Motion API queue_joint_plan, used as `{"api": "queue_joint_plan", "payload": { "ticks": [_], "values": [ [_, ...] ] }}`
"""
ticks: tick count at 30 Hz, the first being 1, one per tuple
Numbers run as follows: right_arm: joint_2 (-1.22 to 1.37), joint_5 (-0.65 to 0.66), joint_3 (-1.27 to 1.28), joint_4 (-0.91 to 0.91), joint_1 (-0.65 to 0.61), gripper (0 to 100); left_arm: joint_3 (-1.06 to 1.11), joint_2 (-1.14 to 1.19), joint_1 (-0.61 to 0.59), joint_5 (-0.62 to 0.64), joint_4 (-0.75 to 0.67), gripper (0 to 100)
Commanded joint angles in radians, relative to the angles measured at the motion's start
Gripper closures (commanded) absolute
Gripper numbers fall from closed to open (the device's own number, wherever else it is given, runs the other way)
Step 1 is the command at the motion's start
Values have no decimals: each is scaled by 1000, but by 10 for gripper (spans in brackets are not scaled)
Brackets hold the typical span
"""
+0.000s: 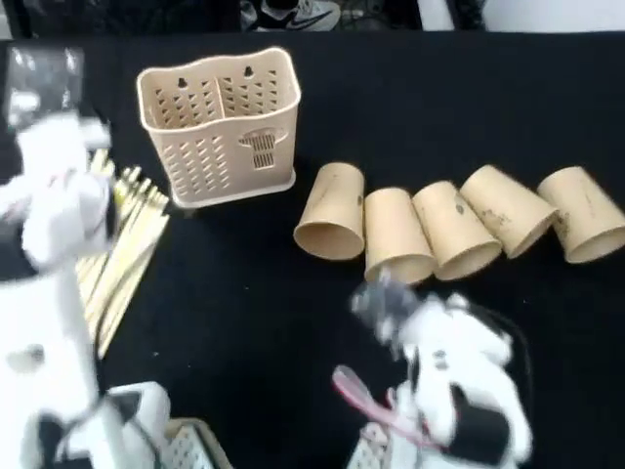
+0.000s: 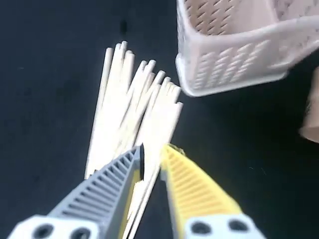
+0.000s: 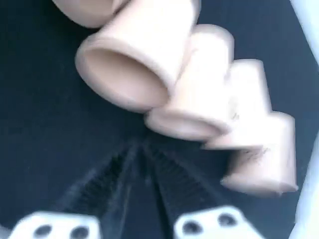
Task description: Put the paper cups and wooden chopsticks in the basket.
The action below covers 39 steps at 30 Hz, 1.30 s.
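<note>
Tipped cups (image 1: 457, 230), fanned chopsticks (image 1: 127, 244) flanking upright basket (image 1: 220, 147)

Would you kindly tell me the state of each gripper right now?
Left gripper: slightly open, over the wooden chopsticks.
Right gripper: shut, empty, near the paper cups.

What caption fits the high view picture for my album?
Five paper cups lie in a row beside the basket, chopsticks piled on its other side.
</note>
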Motion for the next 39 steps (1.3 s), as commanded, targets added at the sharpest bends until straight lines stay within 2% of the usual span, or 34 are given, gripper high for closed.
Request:
{"api": "queue_joint_plan", "payload": {
  "ticks": [1, 3, 6, 13, 18, 21, 24, 27, 33, 39],
  "values": [
    [15, 55, -199, 103, 5, 978, 443, -377, -165, -29, -173, 833],
    [27, -38, -231, 104, -55, 932, 664, -468, -202, -26, -324, 767],
    [108, -183, -220, 37, -175, 840, 926, -528, -196, 2, -477, 756],
    [527, -321, -275, -184, -379, 835, 1256, -651, -191, 0, -583, 755],
    [763, -350, -317, -354, -512, 835, 1428, -827, -200, -9, -592, 755],
    [875, -348, -312, -459, -578, 832, 1543, -956, -211, -101, -585, 755],
    [992, -305, -309, -522, -591, 832, 1679, -1088, -217, -186, -585, 755],
    [1099, -258, -305, -615, -575, 835, 1696, -1198, -216, -196, -523, 755],
    [1288, -226, -303, -835, -506, 837, 1693, -1178, -217, -218, -522, 755],
    [1460, -212, -305, -1010, -451, 889, 1695, -1178, -217, -218, -520, 755]
  ]
}}
